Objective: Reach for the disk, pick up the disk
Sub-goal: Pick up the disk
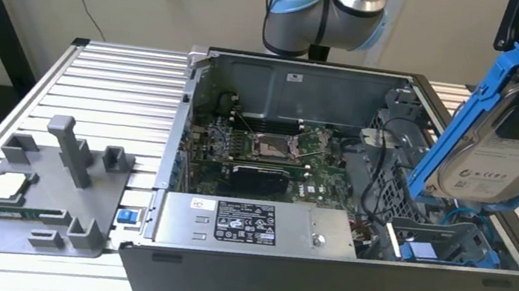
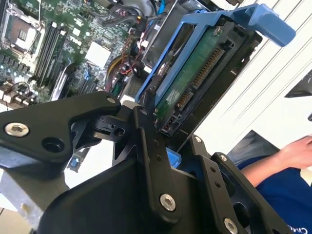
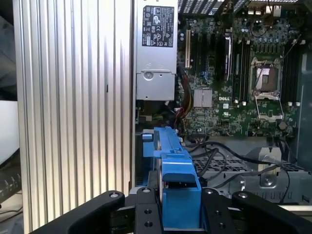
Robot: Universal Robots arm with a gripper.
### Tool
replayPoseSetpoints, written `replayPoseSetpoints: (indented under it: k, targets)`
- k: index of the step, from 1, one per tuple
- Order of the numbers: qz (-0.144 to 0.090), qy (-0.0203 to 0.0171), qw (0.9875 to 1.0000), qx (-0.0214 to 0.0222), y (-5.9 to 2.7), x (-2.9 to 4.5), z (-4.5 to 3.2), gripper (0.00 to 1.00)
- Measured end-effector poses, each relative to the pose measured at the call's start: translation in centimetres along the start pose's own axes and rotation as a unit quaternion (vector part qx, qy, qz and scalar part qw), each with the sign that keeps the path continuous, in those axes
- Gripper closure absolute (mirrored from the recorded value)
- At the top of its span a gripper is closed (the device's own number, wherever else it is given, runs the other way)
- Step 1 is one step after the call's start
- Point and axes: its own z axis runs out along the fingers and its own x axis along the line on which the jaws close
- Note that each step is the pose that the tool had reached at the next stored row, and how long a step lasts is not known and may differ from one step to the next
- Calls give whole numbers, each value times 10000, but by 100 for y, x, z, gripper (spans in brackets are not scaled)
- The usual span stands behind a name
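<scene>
Holding the disk [image 1: 501, 140] clamped in my fingers [image 2: 146, 146] by its blue bracket [image 3: 173, 187], above the case's four o'clock corner, I judge it stiff, rather heavy and fragile.

Silver-grey disk [image 1: 502, 158] with white label, bright blue bracket [image 1: 465, 112].

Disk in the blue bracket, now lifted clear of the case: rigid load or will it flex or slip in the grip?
The disk looks like a stiff metal slab, so it likely won't flex. Its blue bracket is thin plastic and may give a little. The gripper clamps near one end and the disk hangs tilted, so it could pivot if jolted.
</scene>
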Motion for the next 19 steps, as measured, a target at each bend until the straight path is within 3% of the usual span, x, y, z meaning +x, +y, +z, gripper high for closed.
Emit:
replayPoseSetpoints:
  k: [19]
  targets:
    - [0,2,10000,0,-20,19,140,100]
